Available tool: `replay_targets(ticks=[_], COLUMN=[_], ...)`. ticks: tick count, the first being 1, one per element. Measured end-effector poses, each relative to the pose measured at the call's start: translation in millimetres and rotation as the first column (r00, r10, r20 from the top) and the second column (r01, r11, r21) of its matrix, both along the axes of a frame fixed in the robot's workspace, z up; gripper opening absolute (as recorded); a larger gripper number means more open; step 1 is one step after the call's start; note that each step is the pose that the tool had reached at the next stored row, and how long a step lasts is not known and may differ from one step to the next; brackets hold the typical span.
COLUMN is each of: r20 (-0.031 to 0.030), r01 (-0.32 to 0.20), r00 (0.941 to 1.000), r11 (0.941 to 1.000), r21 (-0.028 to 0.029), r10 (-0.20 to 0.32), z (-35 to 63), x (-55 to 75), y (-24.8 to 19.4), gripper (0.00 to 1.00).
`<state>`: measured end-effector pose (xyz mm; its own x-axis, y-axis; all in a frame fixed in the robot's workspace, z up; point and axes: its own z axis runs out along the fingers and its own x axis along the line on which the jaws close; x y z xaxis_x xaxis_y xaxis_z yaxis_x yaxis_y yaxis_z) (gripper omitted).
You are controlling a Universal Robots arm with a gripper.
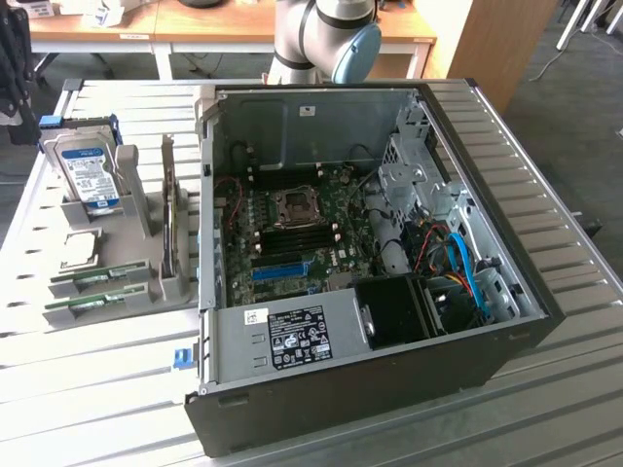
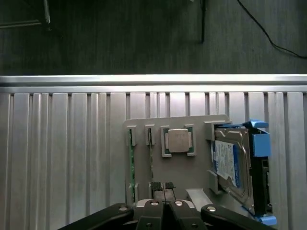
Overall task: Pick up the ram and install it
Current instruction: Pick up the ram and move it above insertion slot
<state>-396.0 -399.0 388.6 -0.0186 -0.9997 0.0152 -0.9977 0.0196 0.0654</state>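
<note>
While the gripper hangs over the parts holder with its fingers pressed together on nothing, the ram sits just beside its tips, seated in its slot, with a second stick beyond. Farther off stands the open computer case; pickup and installation both look undone.

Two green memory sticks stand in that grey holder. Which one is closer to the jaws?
The stick right beside the square silver chip. The other stick sits one slot further out, at the holder's edge.
</note>
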Motion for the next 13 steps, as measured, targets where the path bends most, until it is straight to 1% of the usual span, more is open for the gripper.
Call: replay_targets(ticks=[2,4,9,10,13], r20=[-0.0004,-0.0005,-0.0012,-0.0013,-0.0013], r01=[-0.035,-0.071,-0.156,-0.165,-0.166], r00=[0.9994,0.9975,0.9878,0.9863,0.9862], r11=[0.9994,0.9975,0.9878,0.9863,0.9862], r21=[0.0000,0.0000,0.0001,0.0002,0.0001], r10=[0.035,0.071,0.156,0.165,0.166], z=[0.0,0.0,0.0,0.0,0.0], x=[0.0,0.0,0.0,0.0,0.0], y=[0.0,0.0,0.0,0.0,0.0], gripper=[0.11,0.11,0.11,0.11,0.11])
